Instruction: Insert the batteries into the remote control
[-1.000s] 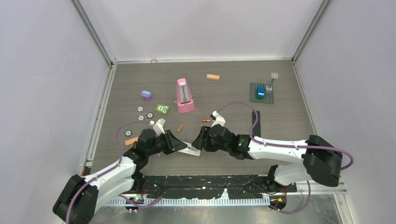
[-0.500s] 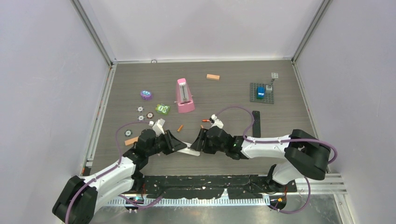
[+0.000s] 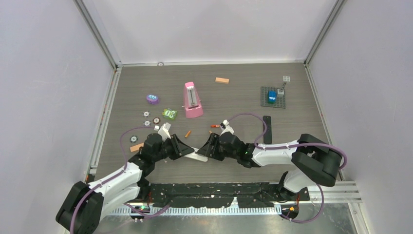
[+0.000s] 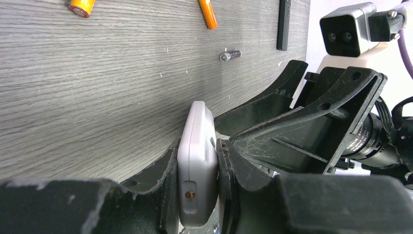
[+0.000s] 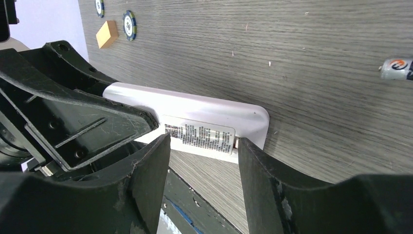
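**Centre bottom, top view.** We see both arms meeting at the remote control [image 3: 199, 157], a slim, smooth, pale grey slab with rounded corners, held close over the grey, wood-grained desk [image 3: 243, 97].

**Left claw.** The left claw [image 3: 190, 151], of matte black ribbed plastic, pinches the remote. In the left wrist view its fingers [image 4: 163, 180] press on both broad faces. The slab shows edge-on there, with a small screw in its near end.

**Right claw.** The right claw [image 5: 202, 146] is spread. Its two scuffed black fingers [image 5: 146, 170] stand astride the remote's other end, where a printed label sits. We cannot tell whether they touch it.

**Batteries.** These lie loose on the desk just above the claws in the top view, as slim cylinders: an orange battery [image 3: 187, 133] left of centre and a red battery [image 3: 214, 126] beside the right wrist. Neither touches the remote.

**Other objects.**
- A flat black strip [image 3: 266, 129] lies to the right of centre.
- A pink wedge-shaped metronome [image 3: 193, 100] stands in the upper middle.
- A tan rectangular block [image 3: 222, 80] lies beyond the metronome.

**Change from one second ago.** The right arm's elbow has folded in toward the centre, and its purple cable [image 3: 248, 116] now loops further left. The two claws, the remote and the loose batteries sit about where they did, and the left claw's grip is unchanged.
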You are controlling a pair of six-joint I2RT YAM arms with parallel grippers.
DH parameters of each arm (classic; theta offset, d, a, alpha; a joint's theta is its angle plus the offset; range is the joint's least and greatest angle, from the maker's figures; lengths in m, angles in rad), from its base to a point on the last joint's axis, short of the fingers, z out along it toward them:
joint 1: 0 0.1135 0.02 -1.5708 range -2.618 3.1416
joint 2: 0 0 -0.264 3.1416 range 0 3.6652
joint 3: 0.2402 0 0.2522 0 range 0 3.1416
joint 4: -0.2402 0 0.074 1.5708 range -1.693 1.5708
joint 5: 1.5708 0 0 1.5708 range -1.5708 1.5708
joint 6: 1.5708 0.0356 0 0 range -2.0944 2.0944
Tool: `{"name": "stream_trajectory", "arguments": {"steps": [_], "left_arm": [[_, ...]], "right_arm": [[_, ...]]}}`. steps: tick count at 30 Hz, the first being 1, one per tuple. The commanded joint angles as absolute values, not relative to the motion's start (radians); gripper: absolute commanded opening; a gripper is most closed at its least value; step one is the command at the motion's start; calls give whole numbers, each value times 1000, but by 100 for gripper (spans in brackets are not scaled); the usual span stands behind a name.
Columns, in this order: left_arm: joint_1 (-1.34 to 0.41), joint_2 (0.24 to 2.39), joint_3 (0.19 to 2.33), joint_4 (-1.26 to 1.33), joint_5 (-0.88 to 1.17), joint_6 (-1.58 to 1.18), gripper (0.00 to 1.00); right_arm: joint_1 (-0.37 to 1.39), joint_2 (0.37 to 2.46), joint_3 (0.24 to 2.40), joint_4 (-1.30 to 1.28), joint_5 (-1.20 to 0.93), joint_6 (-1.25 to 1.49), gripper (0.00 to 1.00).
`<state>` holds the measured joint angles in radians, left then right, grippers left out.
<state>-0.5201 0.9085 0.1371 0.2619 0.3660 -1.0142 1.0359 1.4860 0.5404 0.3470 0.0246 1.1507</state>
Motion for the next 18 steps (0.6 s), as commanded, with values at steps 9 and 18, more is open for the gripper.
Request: {"name": "stream_trajectory", "arguments": {"steps": [9,18], "left_arm": [[-528,981,118,236,377,-942,0],[-527,972,104,237,365,-950,0]], "right_arm": [[1013,1624,345,894,-114,1368,59],[1012,1858,297,1462,-146,1529,57]]}}
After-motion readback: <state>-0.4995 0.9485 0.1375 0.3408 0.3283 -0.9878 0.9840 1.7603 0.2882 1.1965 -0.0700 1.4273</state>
